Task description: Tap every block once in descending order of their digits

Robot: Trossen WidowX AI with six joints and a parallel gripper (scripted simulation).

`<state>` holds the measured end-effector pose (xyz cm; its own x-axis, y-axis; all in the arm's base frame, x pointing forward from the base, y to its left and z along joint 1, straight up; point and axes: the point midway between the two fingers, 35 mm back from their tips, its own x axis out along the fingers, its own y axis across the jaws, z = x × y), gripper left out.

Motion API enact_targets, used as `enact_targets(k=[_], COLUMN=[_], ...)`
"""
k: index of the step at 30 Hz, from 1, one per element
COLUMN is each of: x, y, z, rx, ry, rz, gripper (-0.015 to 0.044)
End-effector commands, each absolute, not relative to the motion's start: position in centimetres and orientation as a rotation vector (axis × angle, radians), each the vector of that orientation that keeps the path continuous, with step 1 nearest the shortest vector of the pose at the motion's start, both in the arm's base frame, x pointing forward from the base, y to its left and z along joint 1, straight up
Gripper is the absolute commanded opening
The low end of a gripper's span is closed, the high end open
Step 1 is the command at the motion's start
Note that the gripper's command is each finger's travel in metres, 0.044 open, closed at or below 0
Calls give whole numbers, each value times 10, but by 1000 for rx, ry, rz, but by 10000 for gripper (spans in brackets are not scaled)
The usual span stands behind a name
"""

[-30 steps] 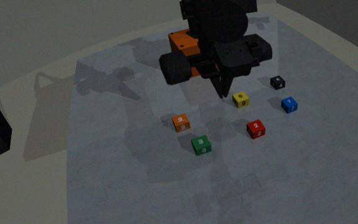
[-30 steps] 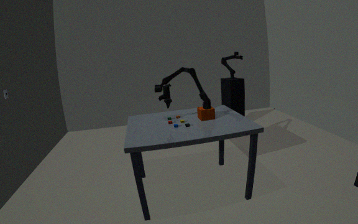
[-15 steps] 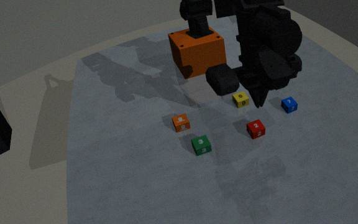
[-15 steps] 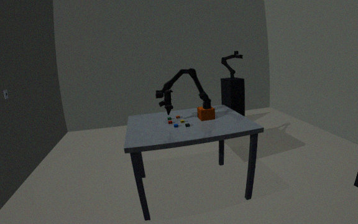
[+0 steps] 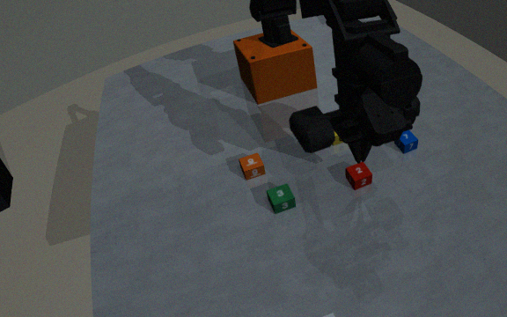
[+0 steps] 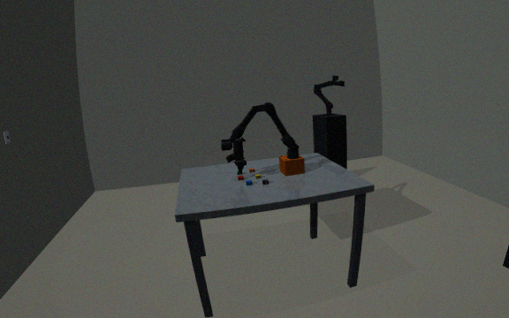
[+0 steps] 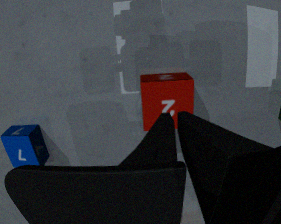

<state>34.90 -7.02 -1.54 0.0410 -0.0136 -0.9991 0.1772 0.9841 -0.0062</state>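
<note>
While the red block [image 5: 358,175] marked 2 sits mid-desk, your gripper [image 5: 361,155] hangs just above it, tips together on nothing. The grey desk [image 6: 219,196] looks matte and mottled, on dark square legs, amid plain walls.

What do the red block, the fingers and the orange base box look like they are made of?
Red block: matte painted wood or plastic, judging by its flat colour, crisp edges and white printed 2. Fingers: dull black plastic or coated metal, with no shine. Orange base box: matte painted metal or plastic, with dark screw dots at its top corners.
</note>
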Motion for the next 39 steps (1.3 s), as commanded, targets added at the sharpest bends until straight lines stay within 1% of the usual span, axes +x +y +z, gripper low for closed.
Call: enact_targets(k=[1, 18, 21, 26, 31, 37, 39], x=[347, 347, 347, 347, 345, 345, 338], y=[-70, -70, -70, -70, -69, -69, -65], z=[-24, -41, -14, -7, 67, 70, 71], rx=[136, 136, 135, 136, 136, 136, 136], ry=[1532, 1533, 1532, 1532, 1532, 1532, 1533], rz=[-151, -151, -151, -151, -151, -151, -151], gripper=[20, 20, 20, 20, 20, 20, 20])
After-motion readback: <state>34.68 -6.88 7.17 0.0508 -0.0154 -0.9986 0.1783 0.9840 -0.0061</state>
